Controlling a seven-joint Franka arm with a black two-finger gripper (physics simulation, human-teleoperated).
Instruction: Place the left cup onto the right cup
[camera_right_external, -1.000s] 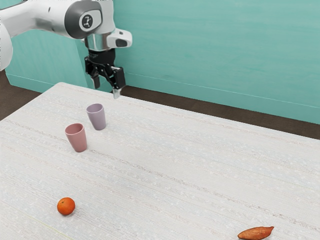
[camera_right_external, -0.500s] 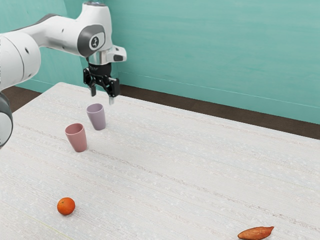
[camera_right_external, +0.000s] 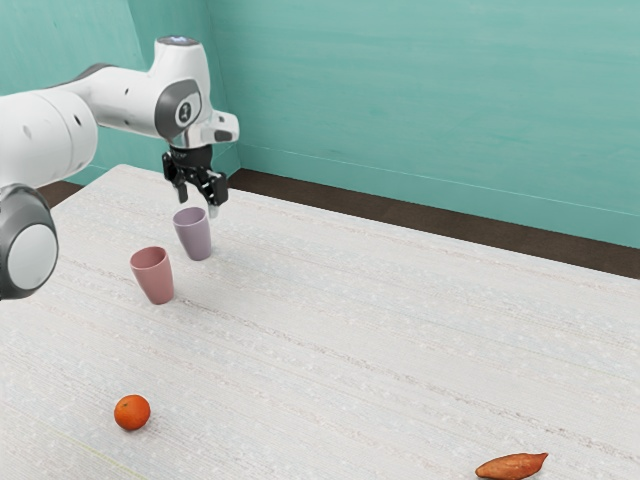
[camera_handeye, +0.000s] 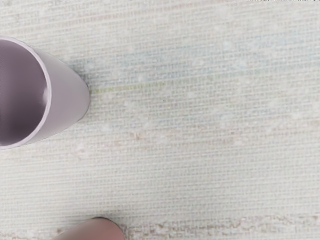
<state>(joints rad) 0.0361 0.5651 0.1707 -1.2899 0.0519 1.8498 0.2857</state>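
Pink cup (camera_right_external: 152, 274), lilac cup (camera_right_external: 193, 233): two cups; one orange (camera_right_external: 132, 412); one sweet potato (camera_right_external: 511, 465).

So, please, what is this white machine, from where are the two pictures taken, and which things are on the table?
The white machine is a robot arm, drawn by a computer simulation. At its end sits a black two-finger gripper, which is open and holds nothing. One picture comes from a camera at the arm's side. The other comes from a camera on the arm's hand, looking down at the table. On the pale wood-grained table stand a tall lilac cup, just below the gripper, and a tall pink cup close beside it. A small round orange fruit and a long brown sweet potato lie apart, nearer the side camera.
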